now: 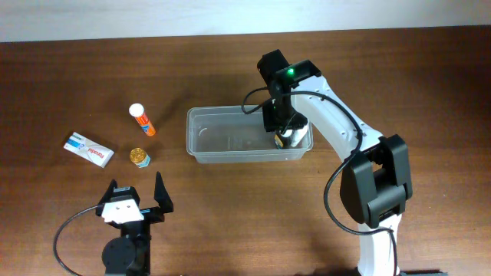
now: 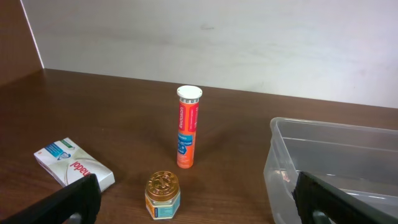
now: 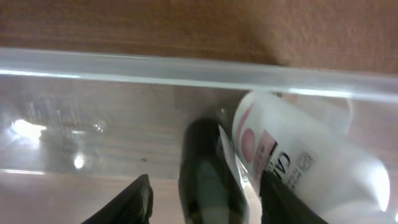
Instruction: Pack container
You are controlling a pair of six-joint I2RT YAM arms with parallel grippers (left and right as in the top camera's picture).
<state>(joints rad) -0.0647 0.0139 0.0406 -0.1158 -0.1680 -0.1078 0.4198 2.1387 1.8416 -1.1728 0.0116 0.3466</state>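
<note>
The clear plastic container [image 1: 201,142] stands in the middle of the table and shows in the left wrist view [image 2: 323,149] and the right wrist view [image 3: 155,68]. My right gripper [image 1: 281,129] reaches down into its right end. Its fingers [image 3: 208,202] stand apart on either side of a dark bottle [image 3: 208,168], with a gap on the left side. A white bottle [image 3: 298,162] lies just to the right, inside the container. My left gripper [image 1: 136,185] is open and empty near the front edge [image 2: 199,208].
An orange tube [image 1: 142,119] with a white cap [image 2: 188,127] stands upright left of the container. A small gold-lidded jar [image 1: 139,157] sits in front of it [image 2: 162,195]. A white box [image 1: 89,149] lies further left [image 2: 71,164].
</note>
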